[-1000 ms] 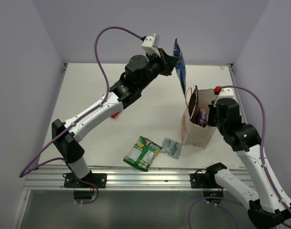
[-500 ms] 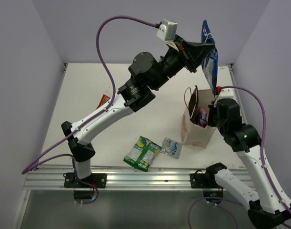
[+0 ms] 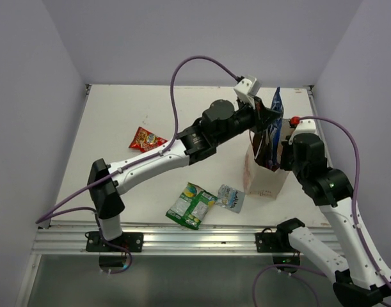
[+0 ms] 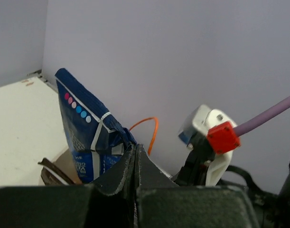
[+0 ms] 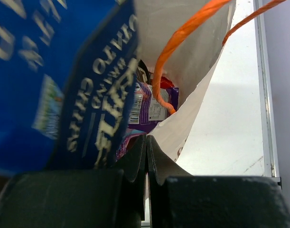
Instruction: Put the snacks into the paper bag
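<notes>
I see the left jaws have swung the blue packet (image 3: pixel 276 109) down from high in the frame into the mouth of the paper bag (image 3: pixel 265 182), right of centre, clamped tight on its edge. The right jaws pinch the bag's rim, which I judge keeps it open.

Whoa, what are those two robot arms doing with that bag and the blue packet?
They are packing snacks. The left hand is shut on a blue packet and holds it upright, its lower end at the open mouth of the paper bag. The right hand seems to pinch the bag's rim to steady it. A purple packet is already inside. A red packet, a green packet and a silver-blue packet lie on the table.
</notes>
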You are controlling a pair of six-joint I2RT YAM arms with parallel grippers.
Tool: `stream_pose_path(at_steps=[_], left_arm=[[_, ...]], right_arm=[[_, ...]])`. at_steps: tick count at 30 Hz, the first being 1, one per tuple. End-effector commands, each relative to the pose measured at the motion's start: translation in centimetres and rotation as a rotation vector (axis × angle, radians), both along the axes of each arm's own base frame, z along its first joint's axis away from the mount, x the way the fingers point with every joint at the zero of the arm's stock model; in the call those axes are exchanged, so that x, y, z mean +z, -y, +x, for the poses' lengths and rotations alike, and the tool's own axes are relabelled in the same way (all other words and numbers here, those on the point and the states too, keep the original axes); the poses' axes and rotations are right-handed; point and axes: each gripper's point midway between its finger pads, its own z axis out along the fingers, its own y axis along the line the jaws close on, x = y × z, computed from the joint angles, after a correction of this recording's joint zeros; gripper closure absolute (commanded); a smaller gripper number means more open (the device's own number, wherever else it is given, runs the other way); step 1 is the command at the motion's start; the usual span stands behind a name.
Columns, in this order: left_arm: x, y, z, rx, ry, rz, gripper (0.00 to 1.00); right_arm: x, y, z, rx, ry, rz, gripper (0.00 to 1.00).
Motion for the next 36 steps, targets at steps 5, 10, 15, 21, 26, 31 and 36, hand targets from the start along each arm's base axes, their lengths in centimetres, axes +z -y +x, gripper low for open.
stream_pose_path(at_steps=[5, 10, 15, 21, 26, 31, 36], left_arm=[[1.0, -2.8, -2.2, -0.018, -0.007, -0.046, 1.0], [-3.1, -2.2, -2.7, -0.056, -0.063, 0.075, 1.0], [-5.3, -2.1, -3.8, -0.064, -0.038, 0.166, 0.4], [-4.4, -7.1, -4.6, 0.13, 0.065, 0.176, 0.33], [-2.6, -17.5, -5.2, 0.437, 0.061, 0.072, 0.31], [-16.9, -22.7, -5.1, 0.582, -0.116, 0.492, 0.24], [-29.9, -24.9, -8.2, 0.502, -0.287, 0.746, 0.2]], right_arm=[[2.1, -0.1, -0.4, 0.013, 0.035, 0.015, 1.0], [2.4, -0.1, -0.5, 0.014, 0.038, 0.017, 1.0], [2.4, 0.0, -0.4, 0.012, 0.037, 0.015, 1.0], [2.3, 0.0, -0.5, 0.013, 0.035, 0.013, 1.0], [2.1, -0.1, -0.4, 0.014, 0.031, 0.012, 1.0], [2.0, -0.2, -0.3, 0.019, 0.031, 0.013, 1.0], [2.0, -0.1, -0.4, 0.019, 0.034, 0.015, 1.0]])
